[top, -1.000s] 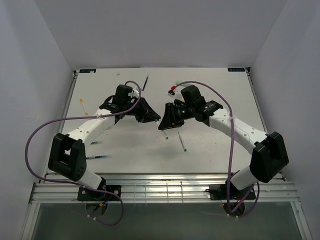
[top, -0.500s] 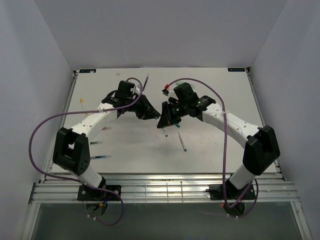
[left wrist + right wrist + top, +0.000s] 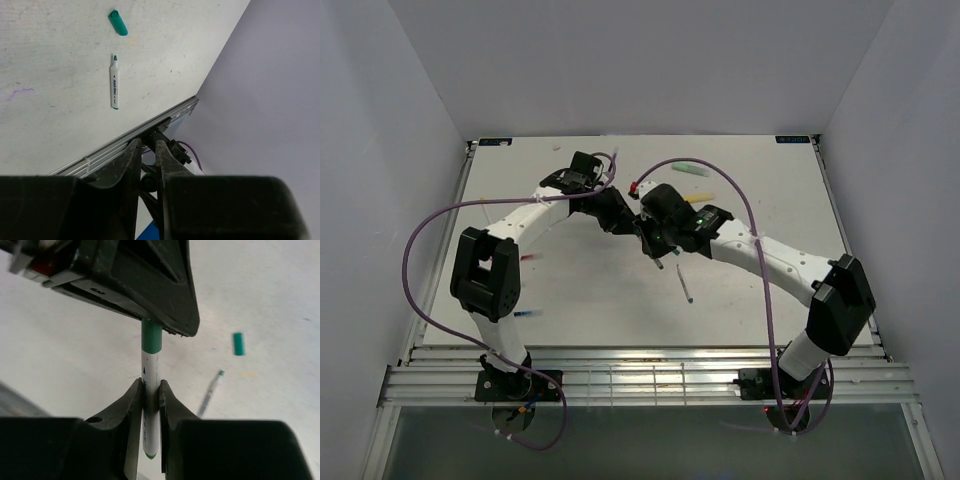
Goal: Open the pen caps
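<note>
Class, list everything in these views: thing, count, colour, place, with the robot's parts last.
Held pen: 1, white, in right claw.
Green cap: 1, on held pen, inside left claw.
Loose cap: 1, teal, on table.
Uncapped pen: 1, white, teal tip, beside loose cap.
Blue pen: 1, table's near left.
Pale green marker: 1, far side.
Yellow marker: 1, far side.
Table: 1, white.
Left claw: black, shut on green cap.
Right claw: black, shut on held pen.
</note>
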`<act>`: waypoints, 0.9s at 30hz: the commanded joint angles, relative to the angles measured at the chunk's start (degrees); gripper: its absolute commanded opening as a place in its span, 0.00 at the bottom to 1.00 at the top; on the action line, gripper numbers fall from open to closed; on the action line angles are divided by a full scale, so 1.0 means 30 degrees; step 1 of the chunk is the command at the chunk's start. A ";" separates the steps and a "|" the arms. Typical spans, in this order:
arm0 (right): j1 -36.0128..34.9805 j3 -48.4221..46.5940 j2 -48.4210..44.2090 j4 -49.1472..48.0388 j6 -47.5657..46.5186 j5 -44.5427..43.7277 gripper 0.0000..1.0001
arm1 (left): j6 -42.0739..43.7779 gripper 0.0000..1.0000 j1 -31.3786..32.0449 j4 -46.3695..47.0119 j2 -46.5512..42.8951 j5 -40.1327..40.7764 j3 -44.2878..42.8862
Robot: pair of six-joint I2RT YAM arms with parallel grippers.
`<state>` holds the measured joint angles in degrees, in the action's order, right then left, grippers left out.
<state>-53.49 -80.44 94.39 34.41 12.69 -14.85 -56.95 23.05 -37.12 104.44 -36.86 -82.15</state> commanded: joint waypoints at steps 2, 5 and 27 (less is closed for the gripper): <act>0.3061 0.2904 -0.2632 -0.1296 0.1449 1.1583 0.08 | 0.0699 0.00 -0.0973 0.2617 -0.2000 0.0655 0.0864; 0.4470 0.4837 -0.3131 -0.4665 0.3967 1.6659 0.08 | 0.1228 0.00 -0.1061 0.3496 -0.2528 0.0101 0.1978; 0.5937 0.5867 -0.1932 -1.2526 1.0419 2.0831 0.08 | 0.1288 0.56 -0.1091 0.5344 -0.3994 -0.1248 0.3945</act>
<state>-35.75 -60.64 88.62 0.03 42.59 46.37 -53.06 19.62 -22.15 96.05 -41.19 -70.61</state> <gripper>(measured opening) 0.199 0.566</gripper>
